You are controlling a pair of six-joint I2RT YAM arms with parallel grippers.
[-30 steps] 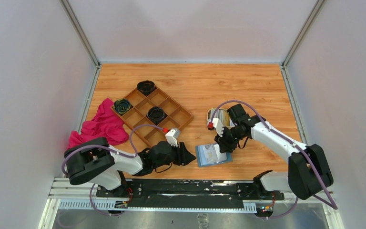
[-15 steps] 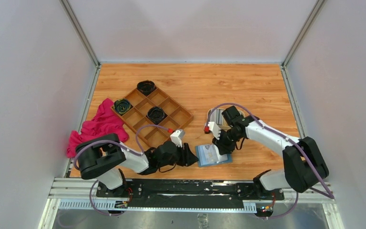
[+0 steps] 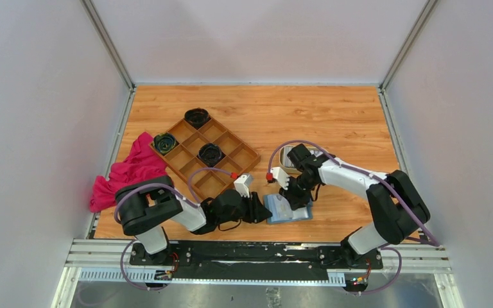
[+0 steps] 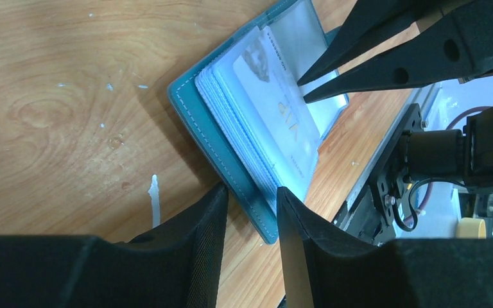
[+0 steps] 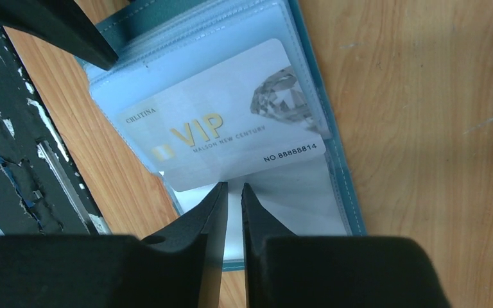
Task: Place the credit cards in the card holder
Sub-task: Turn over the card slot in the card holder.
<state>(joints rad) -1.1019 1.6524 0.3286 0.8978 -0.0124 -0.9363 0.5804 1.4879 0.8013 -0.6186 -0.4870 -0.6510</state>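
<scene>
Both arms have closed in on the small flat teal-blue folding card holder (image 3: 300,215), which lies open on the wooden table (image 3: 334,115) near its front edge. The left gripper (image 4: 250,192) has slid rightward up to the holder's left edge, and the right gripper (image 5: 233,187) has drawn back from the cream oval tray (image 3: 284,159) and sunk over the open leaves. A whitish-grey plastic credit card (image 5: 224,122) with gold lettering and a diamond print lies askew on the pale blue slotted inside. It looks only partly tucked under a clear pocket, with one long edge free toward the right gripper. The left gripper's jaws stand partly apart, straddling the teal cover near its corner, but whether they pinch it or merely bracket it I cannot tell. The right gripper's jaws have narrowed to a thin slit with their tips at the free edge of the credit card, and I cannot tell whether that edge is nipped between them. More cards stand in the cream oval tray. The credit card should be light, stiff and glossy, so it is likely to skate under a pushing finger and spring back if bent. It is best taken by the free edge, squarely, and fed in flat along the pocket. The card holder looks soft and very light, with floppy clear sleeves, so it will probably slide or fold shut unless the left gripper steadies its stitched outer cover.
</scene>
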